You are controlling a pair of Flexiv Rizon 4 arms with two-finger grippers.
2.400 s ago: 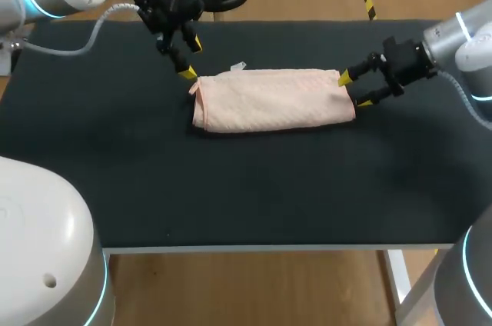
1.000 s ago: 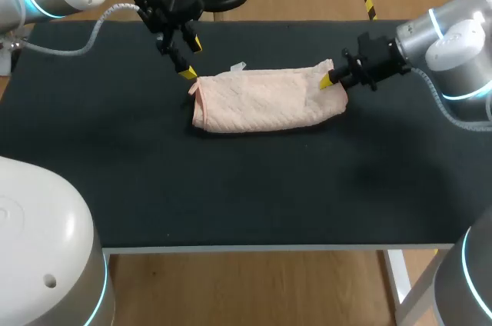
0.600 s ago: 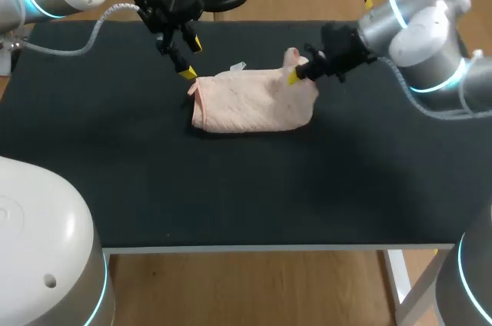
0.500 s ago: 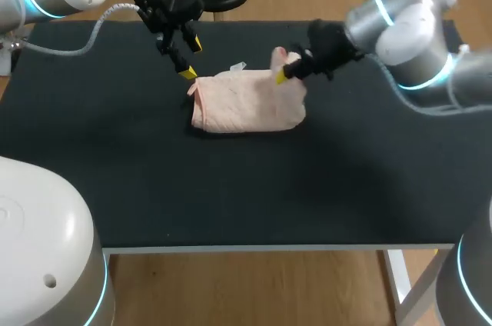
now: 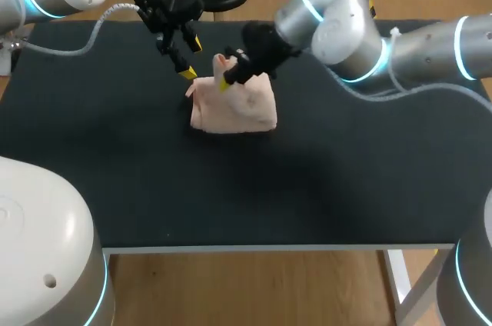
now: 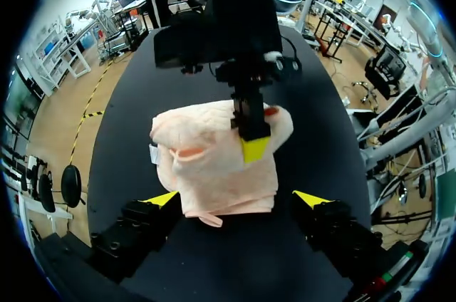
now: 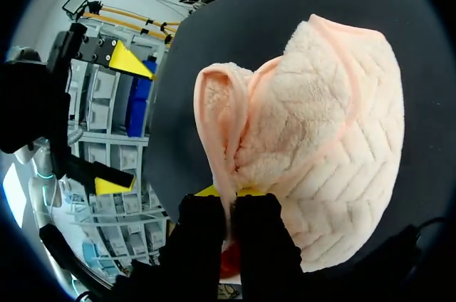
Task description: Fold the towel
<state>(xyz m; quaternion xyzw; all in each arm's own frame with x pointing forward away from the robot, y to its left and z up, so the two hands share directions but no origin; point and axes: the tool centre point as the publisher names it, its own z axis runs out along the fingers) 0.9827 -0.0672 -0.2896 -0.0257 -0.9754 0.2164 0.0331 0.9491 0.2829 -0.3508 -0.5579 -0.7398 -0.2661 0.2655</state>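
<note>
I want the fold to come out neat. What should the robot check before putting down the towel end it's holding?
1. Right gripper shut on the towel's lifted end: ok.
2. Lifted end above the towel's other end: not ok, it's short of it.
3. Left gripper open: ok.
4. Left gripper clear of towel: ok.
5. Towel well inside the table's edges: ok.
</note>
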